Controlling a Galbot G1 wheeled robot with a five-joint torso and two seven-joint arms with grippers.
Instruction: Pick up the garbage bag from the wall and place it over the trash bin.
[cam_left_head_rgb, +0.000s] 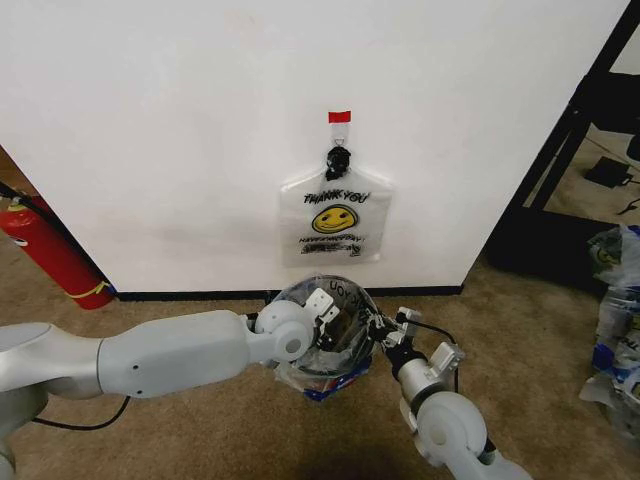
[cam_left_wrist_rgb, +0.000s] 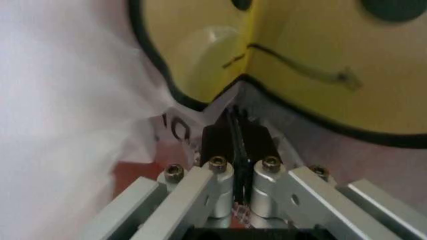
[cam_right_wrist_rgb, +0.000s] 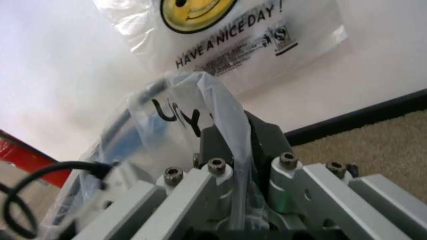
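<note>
Garbage bag (cam_left_head_rgb: 328, 330) is off the wall and draped over the trash bin (cam_left_head_rgb: 322, 368), which sits on the tan carpet (cam_left_head_rgb: 200, 420) just in front of the black baseboard (cam_left_head_rgb: 190, 295); the film covers the bin's rim and part of a blue strip (cam_left_head_rgb: 330, 393) shows at the near lower edge. Left gripper (cam_left_head_rgb: 324, 318) reaches in from the left at the bin mouth, pads (cam_left_wrist_rgb: 215, 140) pressed together with nothing between them, pushing the bag's smiley-print film down into the bin. Right gripper (cam_left_head_rgb: 384, 330) comes in from the lower right at the bin's right rim, fingers (cam_right_wrist_rgb: 215, 145) closed on a bunched fold of clear film with black lettering. A second smiley bag (cam_left_head_rgb: 335, 217) with "THANK YOU" print hangs flat on the white wall (cam_left_head_rgb: 180, 130) from the small black hook (cam_left_head_rgb: 338, 158), red tape strip (cam_left_head_rgb: 339, 117) just above it. Red fire extinguisher (cam_left_head_rgb: 50, 250) leans at far left against the wall.
</note>
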